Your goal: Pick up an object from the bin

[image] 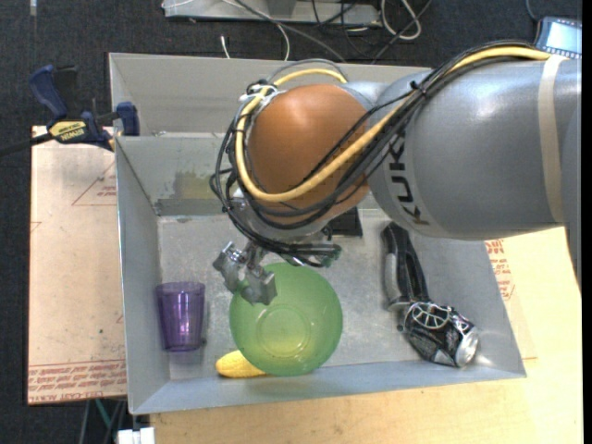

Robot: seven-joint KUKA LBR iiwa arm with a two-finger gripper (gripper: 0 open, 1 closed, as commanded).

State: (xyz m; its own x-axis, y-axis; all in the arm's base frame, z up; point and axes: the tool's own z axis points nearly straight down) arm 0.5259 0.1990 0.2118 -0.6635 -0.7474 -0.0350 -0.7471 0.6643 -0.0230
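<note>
Gripper point(245, 277) is down inside the grey metal bin point(139, 248), right at the far-left rim of the translucent lime-green plastic bowl point(287, 326). Touching that rim or just above it? I cannot confirm. Open or closed? Cannot tell from this angle either: its grey metal parts overlap, and nothing is plainly seen gripped.

Above it, the arm's rounded orange wrist cover point(301, 151), looped with black and yellow cables point(384, 126), hangs in front of the middle of the bin's far wall.

The bowl sits upright, mouth up, by the bin's near edge, about midway along it. Tucked against its near-left side, a small yellow object point(236, 366) peeks out, partly under the rim.

Toward the near-left corner stands a translucent purple plastic cup point(180, 314), upright, close beside the bowl but apart from it.

Across on the right side, a long black item point(400, 265) lies along the wall. Just nearer, in the near-right corner, a crushed black drinks can point(437, 331) lies on its side.
</note>
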